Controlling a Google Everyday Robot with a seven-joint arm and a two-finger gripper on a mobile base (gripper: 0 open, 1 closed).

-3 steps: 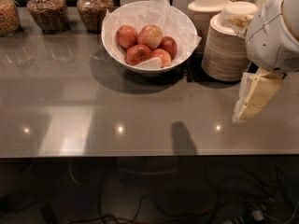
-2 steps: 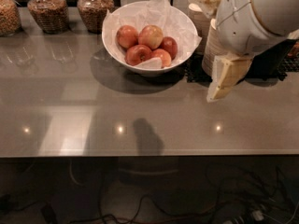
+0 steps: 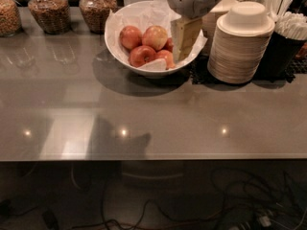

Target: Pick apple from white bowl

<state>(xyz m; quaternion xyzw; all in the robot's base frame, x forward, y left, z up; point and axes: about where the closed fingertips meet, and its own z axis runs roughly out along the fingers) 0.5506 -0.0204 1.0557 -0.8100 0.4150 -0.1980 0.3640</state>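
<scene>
Approach step. The tool (image 3: pixel 182 49) hangs over the right side of the white bowl (image 3: pixel 111 35) on the table (image 3: pixel 153 114). I cannot tell its grip state. The apple (image 3: pixel 154 36) lies in the bowl, not yet held. Next move, probably: centre over it and descend.

We find the gripper (image 3: pixel 184 41) over the right side of the bowl (image 3: pixel 113 30), with the apple (image 3: pixel 154 36) just left of it among other apples. Right of the gripper stands a stack of disposable bowls (image 3: pixel 238 49). Well to its left, jars (image 3: pixel 97 6) sit at the back of the counter (image 3: pixel 153 114).
</scene>
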